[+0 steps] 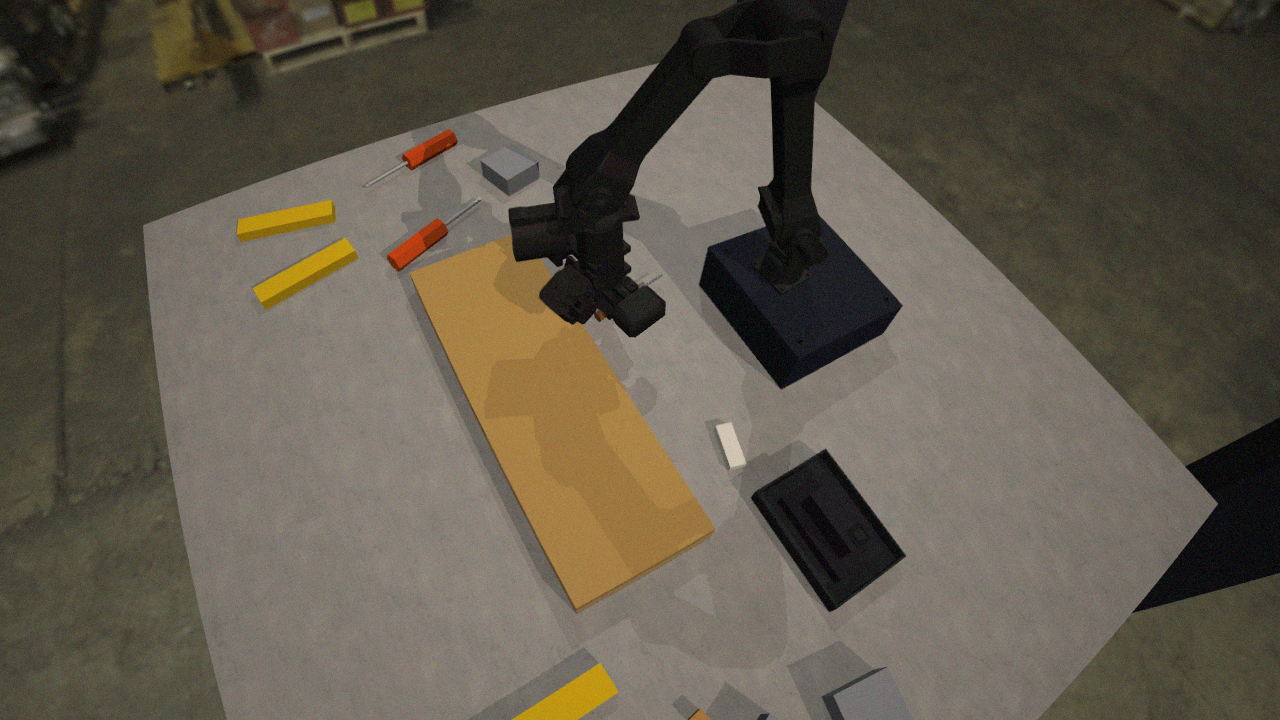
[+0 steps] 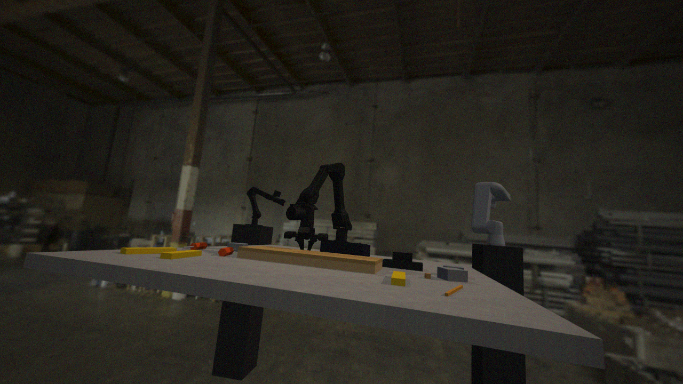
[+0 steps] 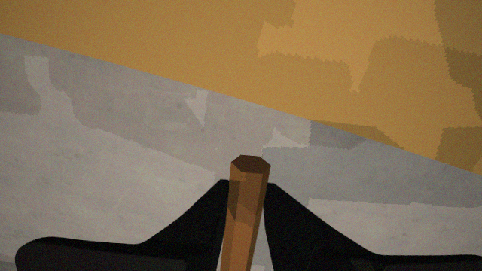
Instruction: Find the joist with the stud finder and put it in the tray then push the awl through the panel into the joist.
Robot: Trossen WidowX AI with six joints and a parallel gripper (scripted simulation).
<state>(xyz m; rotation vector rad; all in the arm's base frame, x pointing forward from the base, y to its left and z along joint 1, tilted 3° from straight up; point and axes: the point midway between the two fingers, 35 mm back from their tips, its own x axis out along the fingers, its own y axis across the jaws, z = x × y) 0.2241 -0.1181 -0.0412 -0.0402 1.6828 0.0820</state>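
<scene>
One long floor panel lies flat, presumably for probing. Beside it, the gripper grasps the awl's handle, probably for lifting; the smaller stud finder cannot be identified with certainty.

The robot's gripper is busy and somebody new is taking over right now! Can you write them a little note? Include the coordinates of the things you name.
Gripper [image 1: 600, 313] [image 2: 305, 248] [image 3: 245, 190]: shut on the awl [image 1: 600, 315] [image 3: 244, 226], beside the floor panel [image 1: 474, 349] [image 2: 310, 259] [image 3: 169, 38].
Tray [image 1: 793, 553] [image 2: 389, 263]: holds a dark block [image 1: 825, 526] [image 2: 402, 257], probably the stud finder.
Done: awl gripped. Whether the joist was found, I can't tell.
Left: lift the awl, point it straight down, push one hole into the joist. I see no hole yet, but the arm hides part.
</scene>
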